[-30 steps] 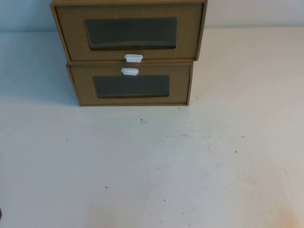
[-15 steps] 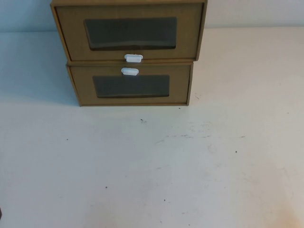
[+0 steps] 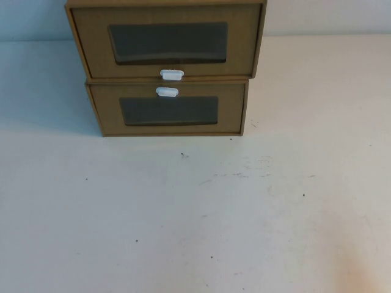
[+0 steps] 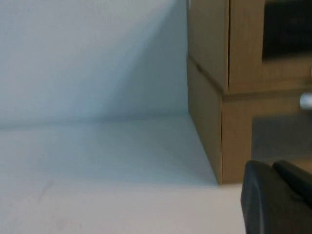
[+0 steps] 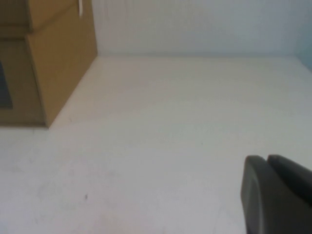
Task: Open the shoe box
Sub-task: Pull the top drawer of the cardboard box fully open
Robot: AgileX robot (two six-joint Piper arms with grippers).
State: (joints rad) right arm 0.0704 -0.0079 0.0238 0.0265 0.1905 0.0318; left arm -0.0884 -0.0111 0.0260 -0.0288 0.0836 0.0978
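Note:
Two brown cardboard shoe boxes stand stacked at the table's back, both closed. The upper box point(image 3: 165, 39) and the lower box point(image 3: 168, 110) each have a dark window and a white handle point(image 3: 172, 75) point(image 3: 167, 92). Neither arm shows in the high view. In the left wrist view my left gripper point(image 4: 273, 168) is shut and empty, low over the table short of the stack's left front corner point(image 4: 219, 141). In the right wrist view my right gripper point(image 5: 267, 160) is shut with nothing in it, well off to the right of the stack point(image 5: 63, 63).
The white table point(image 3: 195, 213) stretches in front of the boxes with small dark specks on it. A pale wall point(image 4: 87, 53) rises behind the stack.
A small dark sliver at the bottom left edge of the high view is gone now. The boxes have not moved.

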